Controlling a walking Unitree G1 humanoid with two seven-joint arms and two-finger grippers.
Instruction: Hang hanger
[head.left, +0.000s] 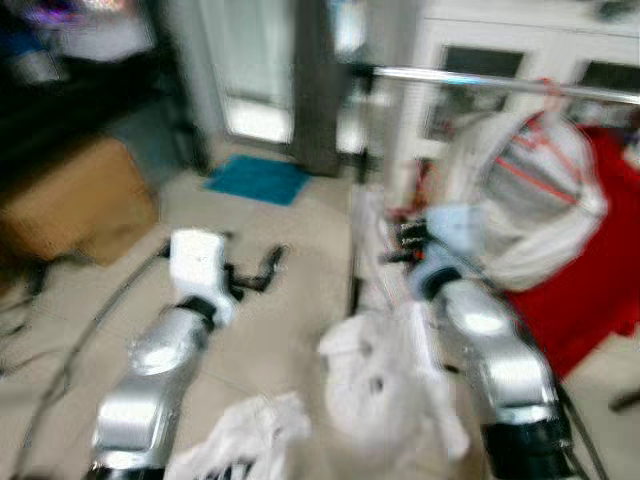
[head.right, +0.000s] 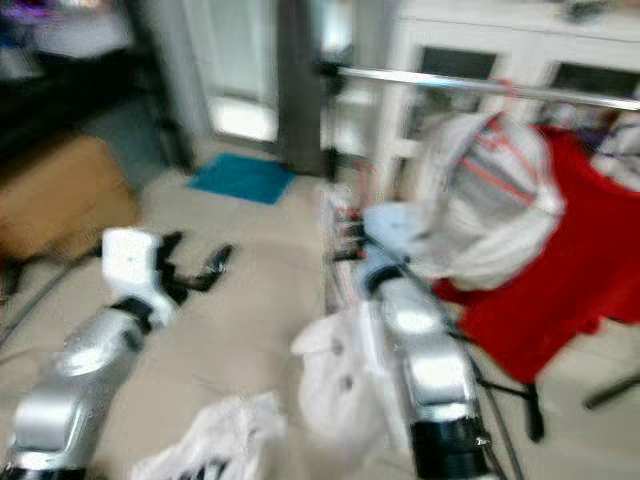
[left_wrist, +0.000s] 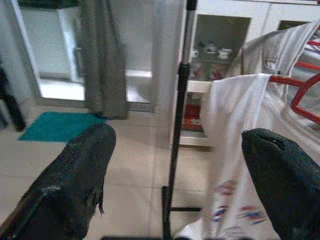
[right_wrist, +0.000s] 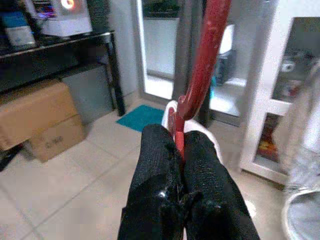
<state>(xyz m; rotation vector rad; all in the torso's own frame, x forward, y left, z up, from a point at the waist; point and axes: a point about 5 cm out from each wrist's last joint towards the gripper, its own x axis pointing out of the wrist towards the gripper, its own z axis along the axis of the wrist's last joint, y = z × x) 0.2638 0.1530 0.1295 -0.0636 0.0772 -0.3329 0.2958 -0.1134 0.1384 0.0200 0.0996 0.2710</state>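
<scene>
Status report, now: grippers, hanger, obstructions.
Right gripper shut on red hanger, white garment attached. Left gripper open, idle. Rail ahead, already crowded with hung clothes.

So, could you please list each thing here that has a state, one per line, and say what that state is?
Right gripper: fingers shut on the red hanger.
Red hanger: held, carrying a white garment, not yet on the rail.
Left gripper: fingers open, holding nothing.
Clothes rail: standing, with a white shirt and a red garment hanging on it.
Cardboard box: closed, on the floor.
</scene>
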